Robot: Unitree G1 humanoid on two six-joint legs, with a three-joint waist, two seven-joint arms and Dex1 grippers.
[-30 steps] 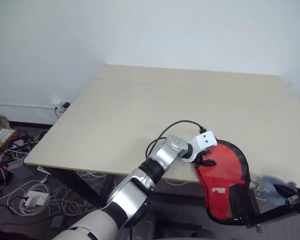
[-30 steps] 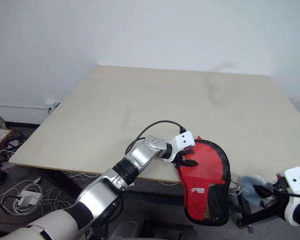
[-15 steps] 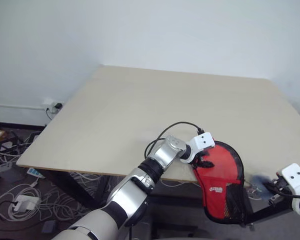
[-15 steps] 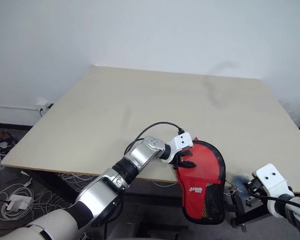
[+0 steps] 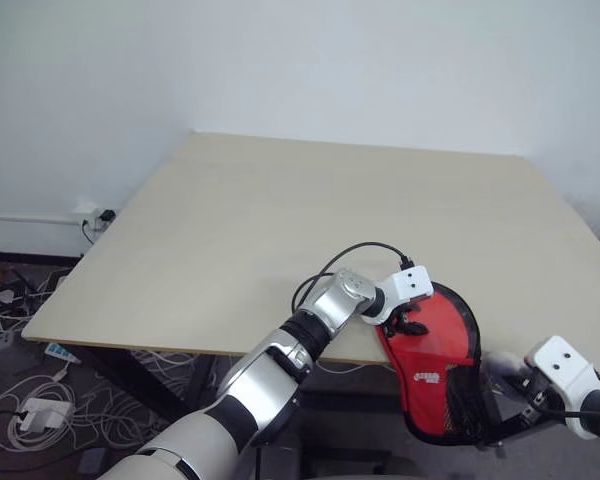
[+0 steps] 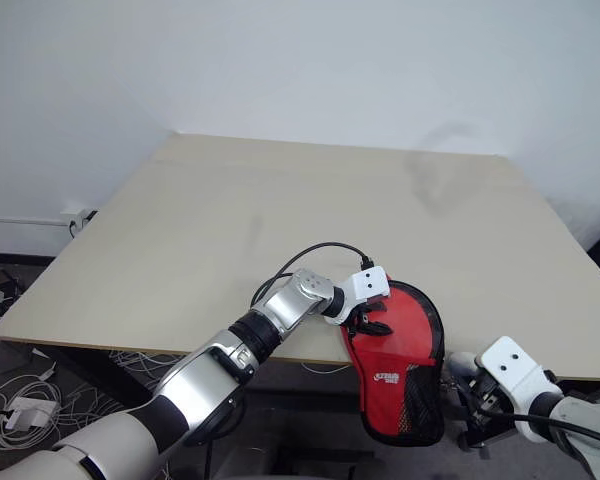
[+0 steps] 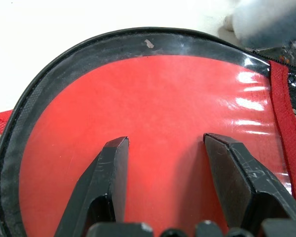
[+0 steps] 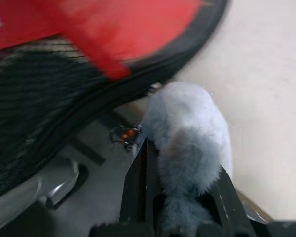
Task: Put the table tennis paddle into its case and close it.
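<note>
Case (image 6: 395,345): paddle-shaped, red, lying on the near edge of the tabletop (image 6: 310,220) and hanging partly off it. Long axis runs from the rounded end on the wood, just beside the left tool (image 6: 368,322), down past the edge to the end with the mesh patch (image 6: 422,400), which points toward the floor. Red face is glossy and smooth, with bright highlights in the left wrist view; a black zipper band rims the curve. Small white logo (image 6: 386,378) sits on the red beside the mesh.

Left tool: two black fingers (image 7: 108,182) spread apart, flat over the red face of the case; whether they press on it or hover just above, cannot tell. Nothing between them.

Right tool (image 8: 180,197): off the tabletop edge, just beside the hanging mesh end of the case. Its fingers are clamped on a soft grey-white fluffy tuft (image 8: 187,143), rounded, fur-like. In the right wrist view the tuft lies close to the black zipper band; a small red-and-black bit (image 8: 124,134) shows beside it, too small to identify.

Tabletop: pale wood, matte. Cables (image 5: 25,405) and a white power strip lie on the floor well off to the left tool's side.
</note>
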